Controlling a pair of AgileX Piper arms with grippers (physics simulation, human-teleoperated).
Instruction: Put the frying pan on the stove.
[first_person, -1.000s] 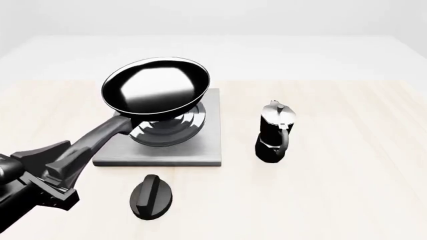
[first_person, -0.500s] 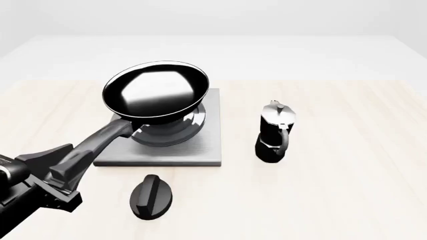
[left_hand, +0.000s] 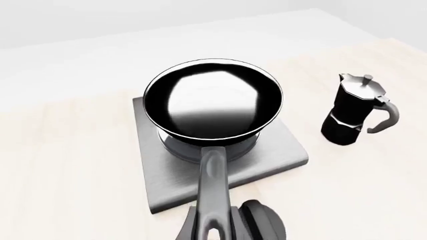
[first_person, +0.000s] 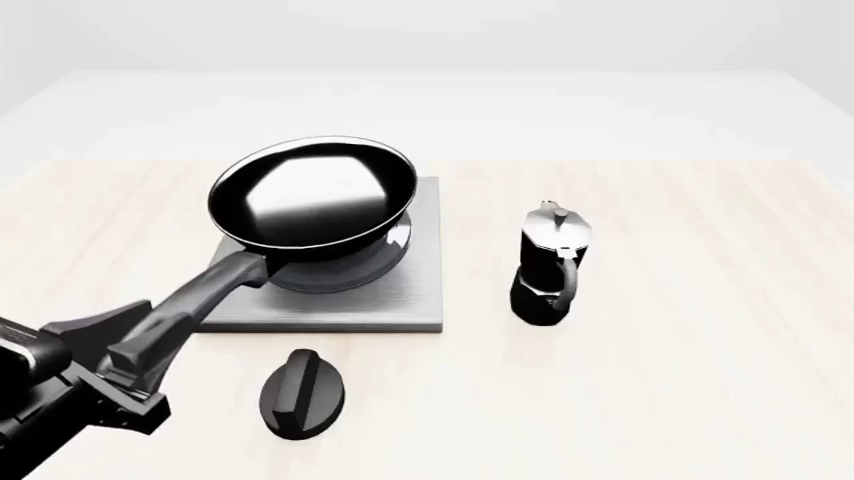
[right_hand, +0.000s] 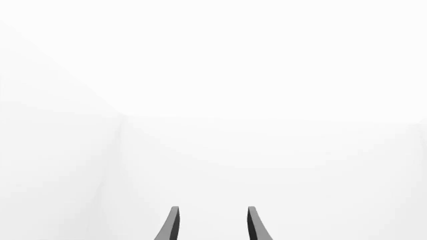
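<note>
A pale wood-grain worktop runs back toward a blank white backdrop, with the stove as the fixed mark near its middle. The frying pan sits over the stove's ringed burner, its glossy inside throwing back a pale patch of light; whether its base is touching the rings or hanging just above them cannot be told from either the front view or the left wrist view. The pan's long dark grey handle slants off the stove's near-left edge toward the left end effector, whose fingers are pinched on the handle's far end. In the left wrist view the same pan covers most of the burner, with the grey slab showing around it and the handle running straight back between the fingers.

Just off the stove's near edge lies a small black oval knob, flat on the worktop and apart from the slab. To the stove's right stands a black-and-silver moka pot, upright, clear of the slab.

The right end effector appears only in its own wrist view, where two dark fingertips stand spread with a gap between them and nothing held, against plain white background. It is out of sight in the front view.
</note>
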